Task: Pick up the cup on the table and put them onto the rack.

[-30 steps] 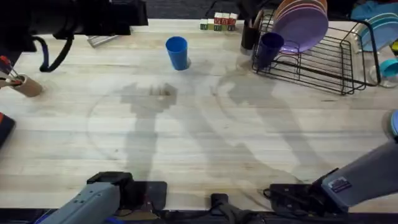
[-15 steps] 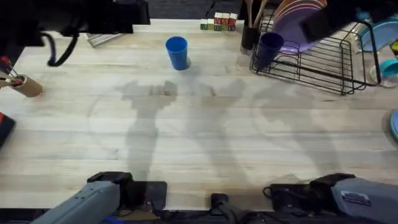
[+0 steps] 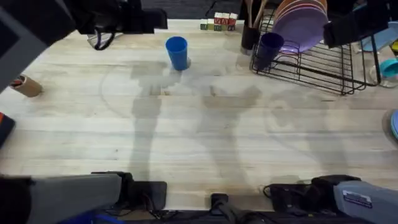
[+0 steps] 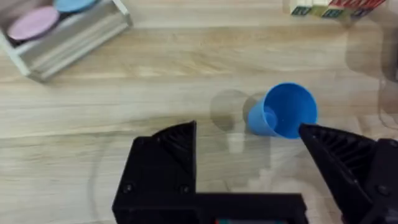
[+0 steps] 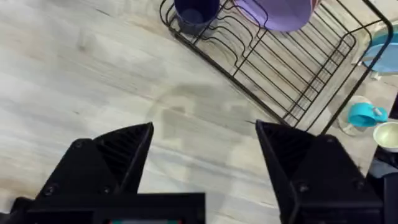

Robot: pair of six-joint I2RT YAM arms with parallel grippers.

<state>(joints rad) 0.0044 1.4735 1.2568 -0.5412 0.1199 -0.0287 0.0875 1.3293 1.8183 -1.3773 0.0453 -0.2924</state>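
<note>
Cardboard pot (image 3: pixel 26 86) lies at the far left of the pale wooden table (image 3: pixel 205 143), near the edge. Above the far-left part of the table the left arm shows large and dark under the overhead camera. In its wrist view the left gripper (image 4: pixel 249 162) hangs over the boards with its black fingers (image 4: pixel 177 146) spread wide apart, holding nothing. The bright blue cup (image 4: pixel 283 111) stands upright on the table just beyond the gripper, close to the tip of one finger but not between the two. From overhead that blue cup (image 3: pixel 176 52) stands toward the far edge, left of centre, well apart from the rack. A light grey tray (image 4: pixel 62 37) with a pink disc and a blue disc in it lies farther off on the table in the left wrist view. A row of small coloured blocks (image 3: pixel 218 23) sits at the far edge, right of the blue cup.

Farther right, the dark navy cup (image 3: pixel 269 48) stands inside the black wire rack (image 3: pixel 323 65), at its left end, beside purple plates (image 3: pixel 301 25) leaning in the rack. The right gripper (image 5: pixel 205 155) hovers over bare table just near of the rack, its fingers wide apart and empty. A small teal cup (image 5: pixel 364 114) sits beyond the rack's right end.
</note>
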